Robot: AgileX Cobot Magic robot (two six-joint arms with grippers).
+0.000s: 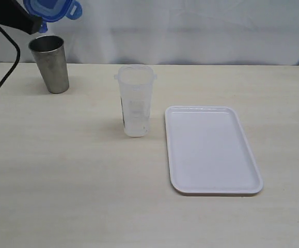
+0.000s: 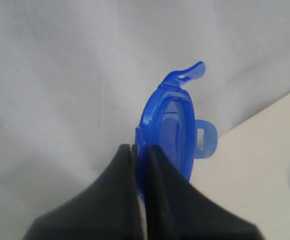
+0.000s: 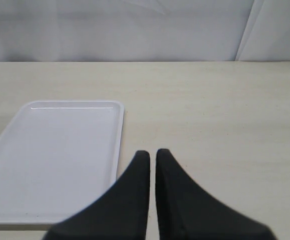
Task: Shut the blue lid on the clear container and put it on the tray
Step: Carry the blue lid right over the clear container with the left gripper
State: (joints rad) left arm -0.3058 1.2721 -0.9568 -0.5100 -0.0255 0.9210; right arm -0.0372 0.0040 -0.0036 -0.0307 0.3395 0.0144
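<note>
The blue lid [image 1: 52, 9] hangs high at the back left, above the steel cup, pinched by its edge in my left gripper [image 2: 140, 149], which is shut on the blue lid [image 2: 171, 126]. The clear container [image 1: 135, 101] stands upright and uncovered in the middle of the table, just left of the white tray [image 1: 211, 150]. My right gripper [image 3: 153, 154] is shut with nothing in it, hovering over bare table beside the tray [image 3: 49, 160]. In the exterior view the right arm is out of frame.
A tapered steel cup [image 1: 50, 63] stands at the back left under the lid. A black cable [image 1: 7, 62] hangs from the left arm. A white cloth backdrop runs behind the table's far edge.
</note>
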